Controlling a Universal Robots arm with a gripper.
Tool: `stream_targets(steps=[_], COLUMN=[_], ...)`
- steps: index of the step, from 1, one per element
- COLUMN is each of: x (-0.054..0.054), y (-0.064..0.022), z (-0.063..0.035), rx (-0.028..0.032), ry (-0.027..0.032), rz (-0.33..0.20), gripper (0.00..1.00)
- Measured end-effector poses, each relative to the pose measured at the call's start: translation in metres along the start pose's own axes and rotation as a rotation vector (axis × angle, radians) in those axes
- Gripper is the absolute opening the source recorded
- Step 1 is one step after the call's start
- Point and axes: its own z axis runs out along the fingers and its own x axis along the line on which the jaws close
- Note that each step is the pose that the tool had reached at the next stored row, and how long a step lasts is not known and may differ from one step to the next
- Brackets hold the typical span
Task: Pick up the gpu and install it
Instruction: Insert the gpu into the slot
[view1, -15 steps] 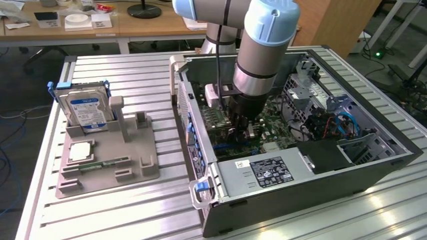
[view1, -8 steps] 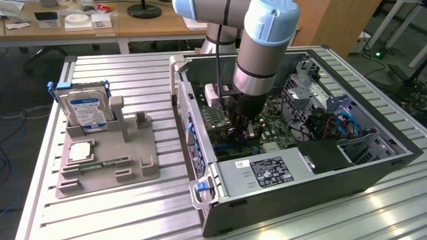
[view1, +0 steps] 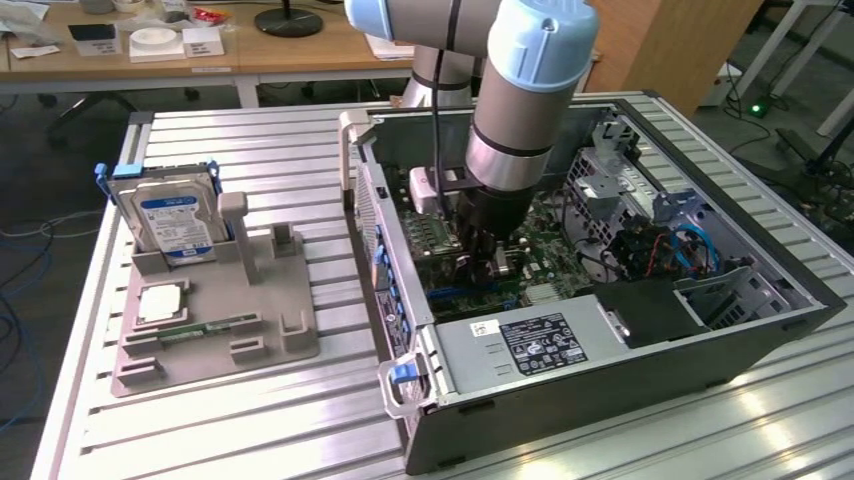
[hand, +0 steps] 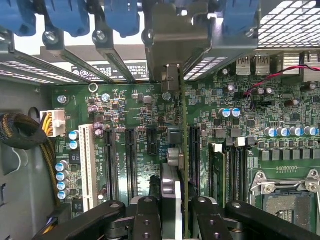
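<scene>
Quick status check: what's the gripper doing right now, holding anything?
Gripper: closed on the gpu, which stands on edge over the motherboard slots inside the computer case.

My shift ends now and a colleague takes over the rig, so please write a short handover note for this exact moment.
Gripper: fingers shut on the gpu, inside the computer case.
Gpu: held on edge over the motherboard slots, with its metal bracket at the rear slot openings.
Done: gpu picked up and brought into the case. The grey holder at the exterior view's left carries the hard drive.
Left: gpu not released. Cannot tell if it is fully seated.
</scene>
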Motion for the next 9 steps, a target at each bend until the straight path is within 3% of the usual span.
stream_targets(steps=[9], x=[-0.0006], y=[0.0], z=[0.0001], rx=[-0.0001], ry=[0.0002], rz=[0.0], gripper=[0.28])
